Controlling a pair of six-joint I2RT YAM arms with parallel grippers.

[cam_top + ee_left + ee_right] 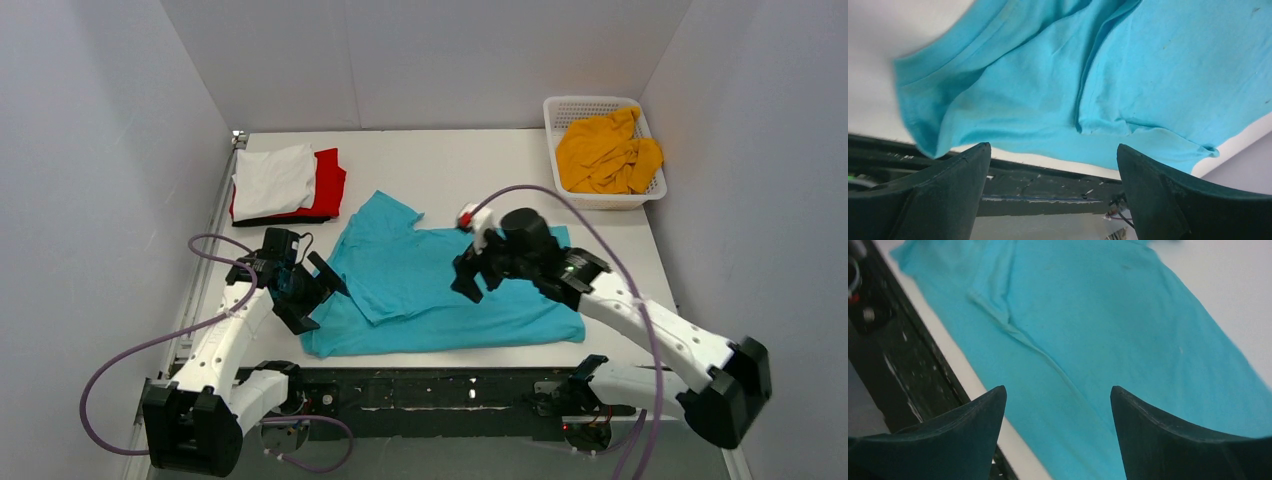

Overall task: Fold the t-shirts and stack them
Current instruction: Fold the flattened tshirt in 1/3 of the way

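turquoise t-shirt (440,295): lies under both | left fingers (938,200): apart, empty | right fingers (1173,440): apart, empty

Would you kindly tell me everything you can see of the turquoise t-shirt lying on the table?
The turquoise t-shirt is soft, plain, thin-looking cloth. It lies flat on the white table near its front edge. It is partly folded: one side is turned over onto the body, leaving a long crease and a hemmed edge on top, with slight wrinkles. The left end effector and the right end effector hang open over it, and neither grips it.
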